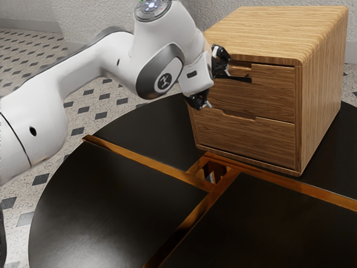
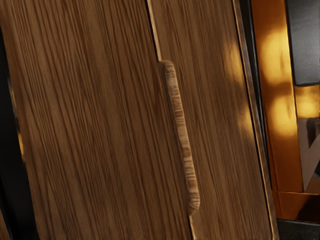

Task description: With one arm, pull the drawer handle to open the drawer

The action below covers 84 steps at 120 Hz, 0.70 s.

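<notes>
A wooden cabinet (image 1: 312, 84) with two drawers stands on the dark round table (image 1: 111, 212). The top drawer (image 1: 268, 95) has a grooved handle (image 1: 241, 67) along its upper edge, and the lower drawer (image 1: 251, 139) has a similar one (image 1: 240, 116). Both fronts look flush with the cabinet. My gripper (image 1: 217, 82) is pressed close to the top drawer's front at the end nearer the exterior view's left, open, fingers (image 1: 222, 57) spread one above the other. The wrist view looks straight at the drawer fronts, with a long wooden handle (image 2: 180, 140) on the seam between them.
Golden inlay strips (image 1: 184, 223) divide the tabletop and meet at a small square opening (image 1: 212, 173) just in front of the cabinet. My white arm (image 1: 83, 84) crosses from the exterior view's left. Tiled floor (image 1: 33, 44) lies behind.
</notes>
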Tool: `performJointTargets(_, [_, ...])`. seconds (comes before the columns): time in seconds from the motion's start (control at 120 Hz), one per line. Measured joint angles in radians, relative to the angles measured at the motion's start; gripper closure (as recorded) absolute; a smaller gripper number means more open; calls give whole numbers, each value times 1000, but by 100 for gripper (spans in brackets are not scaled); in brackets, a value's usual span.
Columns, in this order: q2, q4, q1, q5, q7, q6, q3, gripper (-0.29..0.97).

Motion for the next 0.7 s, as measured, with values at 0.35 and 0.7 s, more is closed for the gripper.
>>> performJointTargets(0.35, [-171,-195,-25,1,11,-18,31,28])
performJointTargets(0.7, [-708,-195,-33,-210,-301,-631,-59,19])
